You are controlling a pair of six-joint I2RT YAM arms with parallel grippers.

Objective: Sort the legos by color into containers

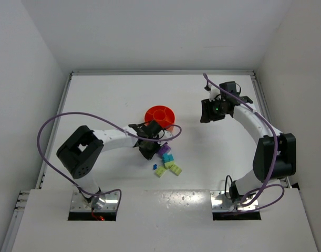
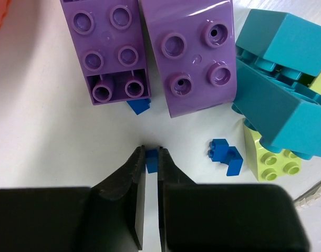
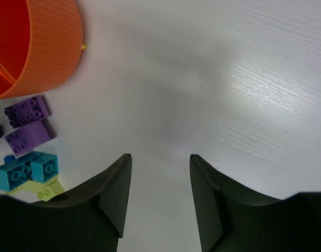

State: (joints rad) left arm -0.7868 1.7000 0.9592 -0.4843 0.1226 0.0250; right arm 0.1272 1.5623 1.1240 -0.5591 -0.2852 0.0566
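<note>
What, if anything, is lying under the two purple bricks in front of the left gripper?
A small blue piece sticks out at the near edge of one purple brick, beside the gap to the second purple brick. Most of it is covered, so its shape and anything else beneath cannot be seen.

Most of blue lego (image 2: pixel 152 160) hidden btwn left gripper (image 2: pixel 151 151) jaws; bowl (image 3: pixel 44 58) cropped top-left.

Brightly and evenly lit from above, with soft faint shadows on the white desk (image 3: pixel 244 79), a broad sheen there in the right wrist view, glossy highlights on the purple legos (image 2: pixel 194 58), softer focus on the near, dark left end effector (image 2: pixel 151 153).
</note>
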